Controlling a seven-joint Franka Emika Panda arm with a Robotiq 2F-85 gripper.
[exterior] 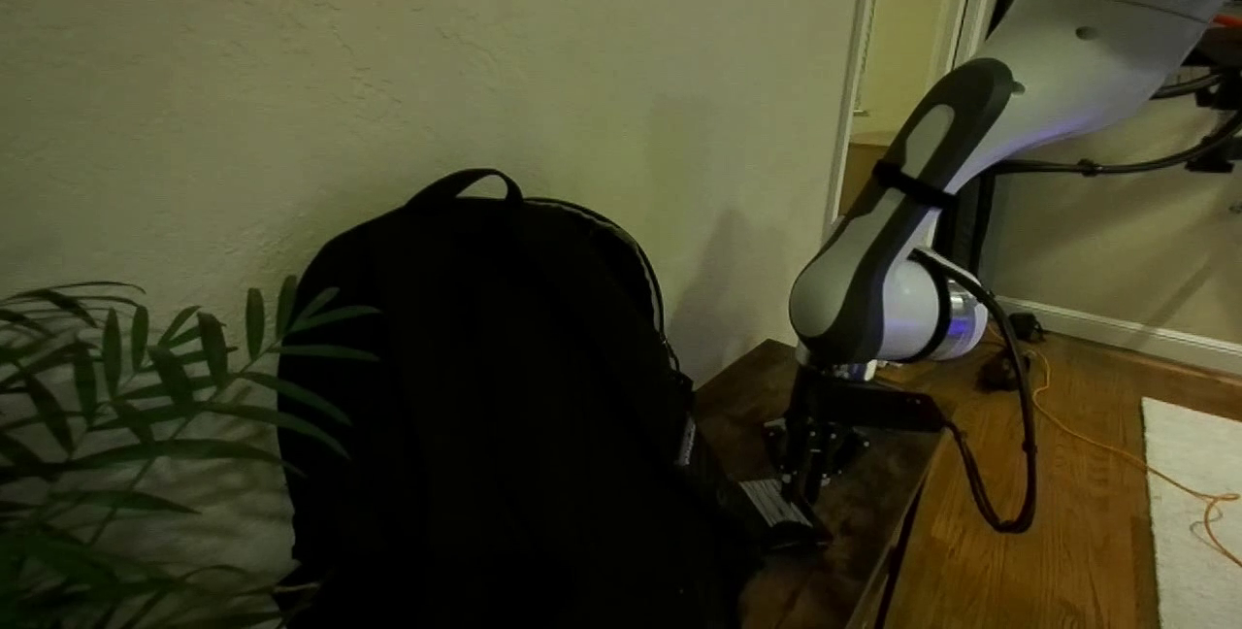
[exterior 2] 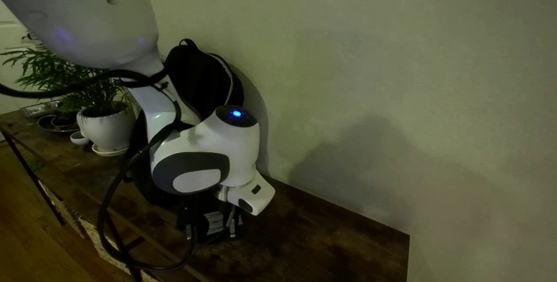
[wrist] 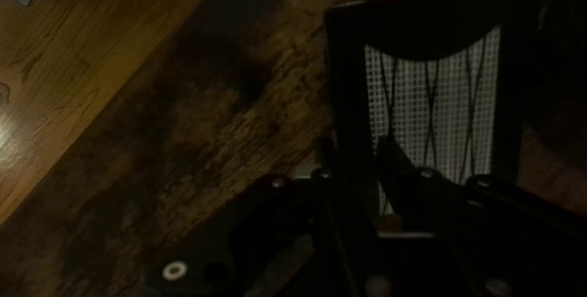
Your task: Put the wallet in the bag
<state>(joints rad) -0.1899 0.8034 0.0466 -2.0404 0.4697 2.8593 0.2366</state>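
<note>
Low in the wrist view, the gripper [wrist: 358,154] straddles the wallet's [wrist: 435,109] edge, probably for lifting toward the bag [exterior: 495,396]; whether pinching, I cannot tell.

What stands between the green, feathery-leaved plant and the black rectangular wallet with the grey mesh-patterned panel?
In an exterior view, a tall black fabric backpack stands between the plant and the wallet.

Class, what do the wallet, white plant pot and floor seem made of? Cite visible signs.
Wallet: pale panel resembles matte mesh, visibly gridded; dark border unclear. Plant pot: perhaps glazed ceramic, smooth and white. Floor: likely varnished wood, grained, glossy.
</note>
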